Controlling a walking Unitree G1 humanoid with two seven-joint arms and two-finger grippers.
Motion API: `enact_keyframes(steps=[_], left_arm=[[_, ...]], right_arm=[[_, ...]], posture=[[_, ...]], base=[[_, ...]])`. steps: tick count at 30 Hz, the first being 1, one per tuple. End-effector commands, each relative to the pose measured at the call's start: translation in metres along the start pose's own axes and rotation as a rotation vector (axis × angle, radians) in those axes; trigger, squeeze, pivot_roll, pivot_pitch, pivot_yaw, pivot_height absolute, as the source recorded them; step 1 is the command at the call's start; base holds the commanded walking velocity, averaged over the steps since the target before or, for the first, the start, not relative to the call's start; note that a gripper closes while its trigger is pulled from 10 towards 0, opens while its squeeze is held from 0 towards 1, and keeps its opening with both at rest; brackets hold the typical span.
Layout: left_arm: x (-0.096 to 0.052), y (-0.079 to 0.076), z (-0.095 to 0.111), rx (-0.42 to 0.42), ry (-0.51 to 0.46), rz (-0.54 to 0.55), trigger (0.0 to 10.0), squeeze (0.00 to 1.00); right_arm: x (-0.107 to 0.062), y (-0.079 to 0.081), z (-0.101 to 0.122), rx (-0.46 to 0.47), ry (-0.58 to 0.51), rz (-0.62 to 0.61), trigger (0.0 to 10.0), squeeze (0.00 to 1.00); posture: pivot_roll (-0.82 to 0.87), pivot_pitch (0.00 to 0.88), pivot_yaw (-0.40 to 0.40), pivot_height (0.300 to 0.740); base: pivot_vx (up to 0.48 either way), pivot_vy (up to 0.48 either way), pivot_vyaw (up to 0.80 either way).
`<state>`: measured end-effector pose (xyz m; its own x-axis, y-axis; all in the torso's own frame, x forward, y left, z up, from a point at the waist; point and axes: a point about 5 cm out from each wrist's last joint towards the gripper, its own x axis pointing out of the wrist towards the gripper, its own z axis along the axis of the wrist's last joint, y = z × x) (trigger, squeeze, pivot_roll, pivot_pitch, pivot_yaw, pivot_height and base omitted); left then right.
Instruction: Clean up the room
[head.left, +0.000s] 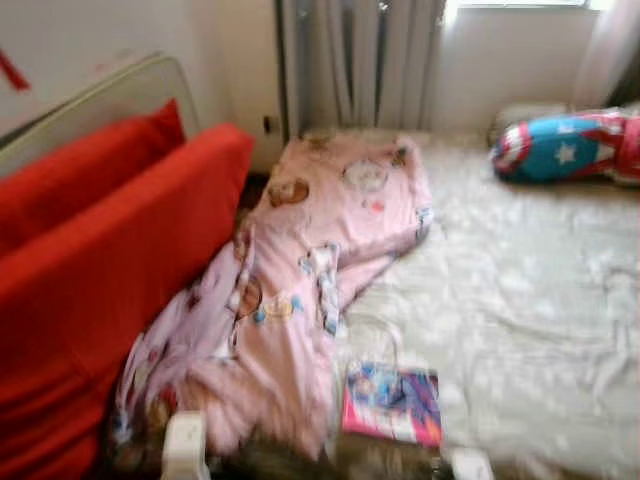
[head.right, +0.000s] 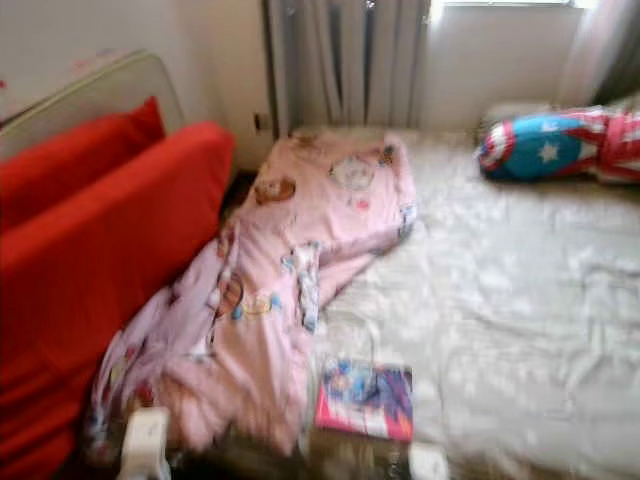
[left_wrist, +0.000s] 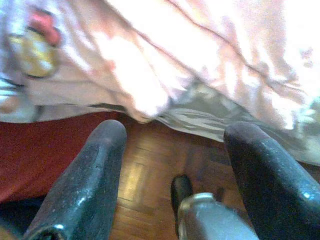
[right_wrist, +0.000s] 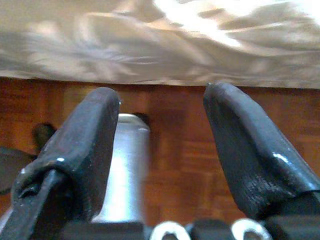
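left eye view | pink blanket (head.left: 300, 290) rumpled on bed (head.left: 520, 300) | cartoon prints

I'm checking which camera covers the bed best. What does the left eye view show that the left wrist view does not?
Left eye view alone: the star-patterned cushion, the colourful book on the white bedspread, and the grey curtains.

Left wrist view alone: the left gripper with jaws apart, holding nothing, over the wooden floor.

Both: the red sofa back and the pink printed blanket hanging over the bed's edge.
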<state>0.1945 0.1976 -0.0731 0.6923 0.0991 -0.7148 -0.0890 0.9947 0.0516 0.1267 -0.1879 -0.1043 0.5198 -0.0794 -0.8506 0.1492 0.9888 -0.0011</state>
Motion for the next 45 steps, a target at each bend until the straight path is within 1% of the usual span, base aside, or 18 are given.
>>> enact_keyframes(steps=[1, 6, 8, 10, 12, 14, 15, 16, 18, 22, 24, 25, 26, 28, 29, 36, 42, 45], left_arm=[[-0.001, 0.011, -0.001, 0.007, 0.001, 0.025, 10.0, 0.0], [0.002, 0.009, 0.013, -0.015, -0.066, 0.012, 10.0, 0.0], [0.004, 0.006, 0.028, -0.045, -0.133, -0.012, 10.0, 0.0], [0.006, 0.003, 0.04, -0.049, -0.181, -0.032, 10.0, 0.0], [0.007, 0.0, 0.059, -0.06, -0.264, -0.063, 10.0, 0.0], [0.007, -0.002, 0.069, -0.059, -0.307, -0.081, 10.0, 0.0], [0.007, -0.003, 0.076, -0.062, -0.343, -0.094, 10.0, 0.0], [0.007, -0.003, 0.076, -0.062, -0.343, -0.094, 10.0, 0.0], [0.003, -0.004, 0.089, -0.058, -0.432, -0.122, 10.0, 0.0], [-0.003, -0.003, 0.097, -0.07, -0.52, -0.131, 10.0, 0.0], [-0.008, -0.002, 0.1, -0.074, -0.564, -0.137, 10.0, 0.0], [-0.009, -0.002, 0.101, -0.074, -0.574, -0.137, 10.0, 0.0], [-0.01, -0.001, 0.101, -0.075, -0.583, -0.137, 10.0, 0.0], [-0.013, -0.001, 0.103, -0.082, -0.605, -0.14, 10.0, 0.0], [-0.018, -0.003, 0.104, -0.073, -0.637, -0.162, 10.0, 0.0], [-0.027, -0.005, 0.104, -0.055, -0.66, -0.185, 10.0, 0.0], [-0.028, -0.002, 0.118, -0.082, -0.698, -0.137, 10.0, 0.0], [-0.029, -0.003, 0.124, -0.073, -0.706, -0.144, 10.0, 0.0]], right_arm=[[0.003, 0.011, 0.01, 0.01, -0.036, 0.026, 10.0, 0.0], [0.002, 0.011, 0.013, 0.016, -0.068, 0.032, 10.0, 0.0], [0.002, 0.011, 0.015, 0.021, -0.1, 0.037, 10.0, 0.0], [0.001, 0.011, 0.017, 0.018, -0.123, 0.044, 10.0, 0.0], [0.0, 0.011, 0.02, 0.03, -0.165, 0.053, 10.0, 0.0], [0.0, 0.011, 0.022, 0.034, -0.193, 0.056, 10.0, 0.0], [-0.001, 0.011, 0.024, 0.042, -0.219, 0.056, 10.0, 0.0], [-0.001, 0.011, 0.024, 0.042, -0.219, 0.056, 10.0, 0.0], [-0.003, 0.011, 0.027, 0.065, -0.276, 0.065, 10.0, 0.0], [-0.005, 0.01, 0.03, 0.069, -0.324, 0.06, 10.0, 0.0], [-0.006, 0.003, 0.106, 0.043, -0.596, 0.071, 10.0, 0.0], [-0.01, 0.001, 0.131, 0.034, -0.686, 0.074, 10.0, 0.0], [-0.014, 0.0, 0.145, 0.03, -0.741, 0.078, 10.0, 0.0], [-0.018, -0.001, 0.151, 0.033, -0.787, 0.081, 10.0, 0.0], [-0.023, 0.0, 0.154, 0.018, -0.834, 0.084, 10.0, 0.0], [-0.027, 0.008, 0.154, -0.005, -0.86, 0.125, 10.0, 0.0], [-0.028, 0.013, 0.157, 0.023, -0.848, 0.108, 10.0, 0.0], [-0.027, 0.015, 0.157, 0.046, -0.837, 0.093, 10.0, 0.0]], posture=[[-0.03, 0.0, -0.002, 0.74], [-0.03, 0.0, -0.002, 0.74], [-0.03, 0.0, -0.002, 0.74], [-0.03, 0.0, -0.002, 0.74], [-0.03, 0.0, -0.003, 0.74], [-0.03, 0.0, -0.004, 0.74], [-0.03, 0.0, -0.003, 0.74], [-0.03, 0.0, -0.003, 0.74], [-0.04, 0.0, 0.001, 0.74], [-0.04, 0.0, 0.0, 0.74], [-0.05, 0.0, -0.002, 0.74], [-0.05, 0.0, -0.002, 0.74], [-0.05, 0.0, -0.002, 0.74], [-0.05, 0.0, -0.007, 0.74], [-0.05, 0.0, -0.007, 0.74], [-0.05, 0.0, -0.011, 0.74], [-0.04, 0.0, -0.015, 0.74], [-0.04, 0.0, -0.01, 0.74]], base=[[0.0, 0.0, 0.0], [0.0, 0.0, 0.0], [0.0, 0.0, 0.0], [0.0, 0.0, 0.0], [0.0, 0.0, 0.0], [0.0, 0.0, 0.0], [0.0, 0.0, 0.0], [0.0, 0.0, 0.0], [0.0, 0.0, 0.0], [0.0, 0.0, 0.0], [0.0, 0.0, 0.0], [0.0, 0.0, 0.0], [0.0, 0.0, 0.0], [0.0, 0.0, 0.0], [0.0, 0.0, 0.0], [0.0, 0.0, 0.0], [0.0, 0.0, 0.0], [0.0, 0.0, 0.0]])
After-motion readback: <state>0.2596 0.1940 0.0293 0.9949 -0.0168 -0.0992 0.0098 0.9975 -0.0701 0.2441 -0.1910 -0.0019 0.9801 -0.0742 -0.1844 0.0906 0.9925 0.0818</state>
